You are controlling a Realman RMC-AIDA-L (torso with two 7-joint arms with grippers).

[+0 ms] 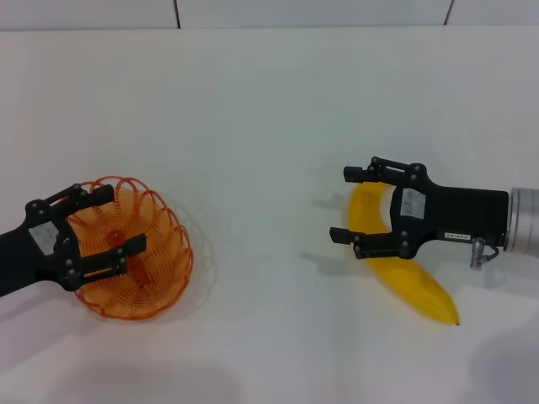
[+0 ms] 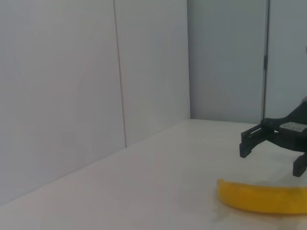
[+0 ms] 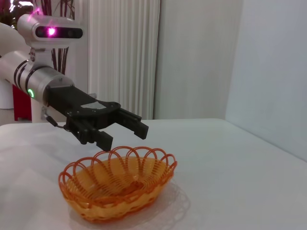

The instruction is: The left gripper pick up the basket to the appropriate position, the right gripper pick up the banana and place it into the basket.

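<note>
The orange wire basket (image 1: 164,244) sits on the white table at the left. My left gripper (image 1: 114,220) hovers just above its near-left side, open, with one finger over the rim and one over the inside. The right wrist view shows the left gripper (image 3: 124,135) apart from the basket (image 3: 120,187). The yellow banana (image 1: 413,282) lies on the table at the right. My right gripper (image 1: 345,204) is open above the banana's far end, with the banana between its fingers as seen from above. In the left wrist view the right gripper (image 2: 273,155) hangs above the banana (image 2: 264,196) without touching it.
The white table (image 1: 269,126) runs back to a pale wall along its far edge (image 1: 269,29). Bare table lies between the basket and the banana. My left arm (image 3: 50,31) and a curtain show behind the basket in the right wrist view.
</note>
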